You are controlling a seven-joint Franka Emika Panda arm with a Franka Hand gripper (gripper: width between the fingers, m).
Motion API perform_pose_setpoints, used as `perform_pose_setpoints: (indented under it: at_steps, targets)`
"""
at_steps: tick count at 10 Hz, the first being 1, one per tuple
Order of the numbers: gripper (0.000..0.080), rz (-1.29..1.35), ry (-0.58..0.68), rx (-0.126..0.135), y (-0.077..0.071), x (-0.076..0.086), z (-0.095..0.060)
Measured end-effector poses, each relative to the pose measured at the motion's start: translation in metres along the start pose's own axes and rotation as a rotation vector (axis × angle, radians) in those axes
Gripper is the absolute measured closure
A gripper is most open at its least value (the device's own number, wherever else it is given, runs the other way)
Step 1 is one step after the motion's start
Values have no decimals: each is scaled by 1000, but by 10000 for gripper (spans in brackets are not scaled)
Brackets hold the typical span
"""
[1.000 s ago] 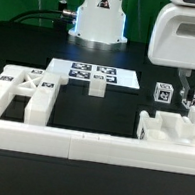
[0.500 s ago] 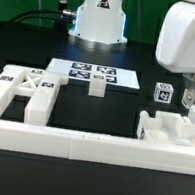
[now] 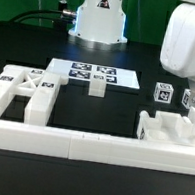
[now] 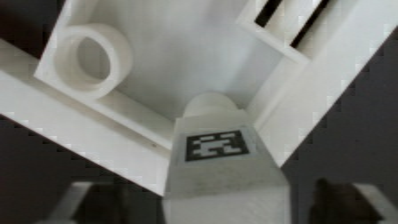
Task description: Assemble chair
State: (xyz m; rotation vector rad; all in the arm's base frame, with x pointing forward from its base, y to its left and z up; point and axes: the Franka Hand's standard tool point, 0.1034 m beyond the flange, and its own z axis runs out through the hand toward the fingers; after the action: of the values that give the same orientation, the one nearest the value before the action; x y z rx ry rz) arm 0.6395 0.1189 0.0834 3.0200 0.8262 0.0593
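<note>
On the black table (image 3: 26,55), at the right edge of the exterior view, I see my gripper (image 3: 193,102) hanging with jaws apart astride the chair's tagged square post (image 4: 217,150), which rises from its frame (image 3: 167,128) directly beneath, gaps showing beside both fingers.

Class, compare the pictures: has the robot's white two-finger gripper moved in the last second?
Yes. The gripper has shifted toward the exterior view's right and slightly down, judged against the fixed flat white marker board.
</note>
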Motion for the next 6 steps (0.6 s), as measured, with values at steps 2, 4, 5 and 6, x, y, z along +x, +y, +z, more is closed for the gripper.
perform_pose_setpoints:
  at_steps: [2,4,5,6]
  targets:
    - [462,15,0,0,0,0,0]
    - [515,179,4,14,0,0,0]
    - [515,289,6,19,-1,0,0]
    - [515,396,6,25,-1,0,1]
